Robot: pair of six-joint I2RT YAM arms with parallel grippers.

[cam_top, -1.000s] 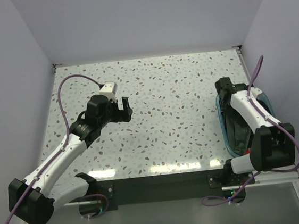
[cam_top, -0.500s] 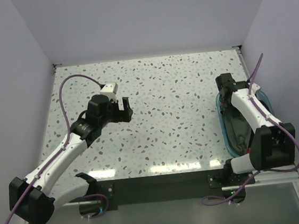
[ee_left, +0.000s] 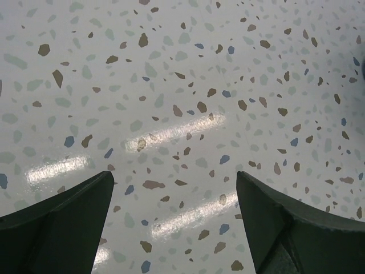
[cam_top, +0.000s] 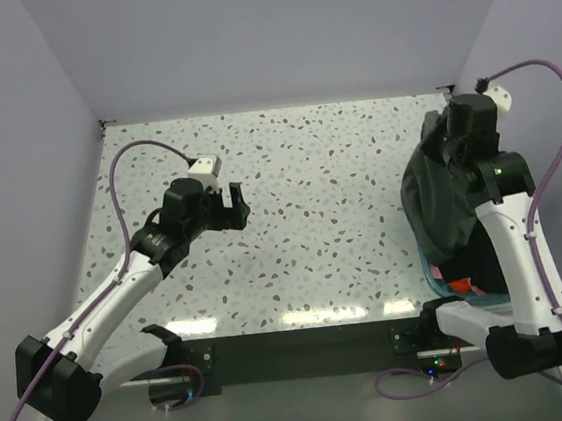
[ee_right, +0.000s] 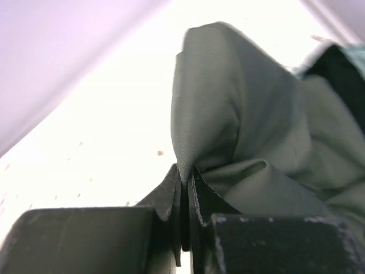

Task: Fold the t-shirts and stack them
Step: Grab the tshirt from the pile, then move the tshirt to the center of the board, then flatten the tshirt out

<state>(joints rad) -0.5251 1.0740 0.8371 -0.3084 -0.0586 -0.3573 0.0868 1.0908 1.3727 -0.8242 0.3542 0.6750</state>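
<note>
The right gripper [ee_right: 185,185] is pinched tight on a fold of the dark grey-green t-shirt [cam_top: 439,204]. The shirt hangs in a bunched drape at about 3 o'clock on the speckled bench [cam_top: 307,168], and its lower part reaches down into the teal tub [cam_top: 431,270]. A bit of red-orange cloth [cam_top: 459,284] shows in the tub at roughly 4 o'clock. The left gripper [cam_top: 232,206] hovers over bare bench at about 9 o'clock, its jaws spread wide and holding nothing.
</note>
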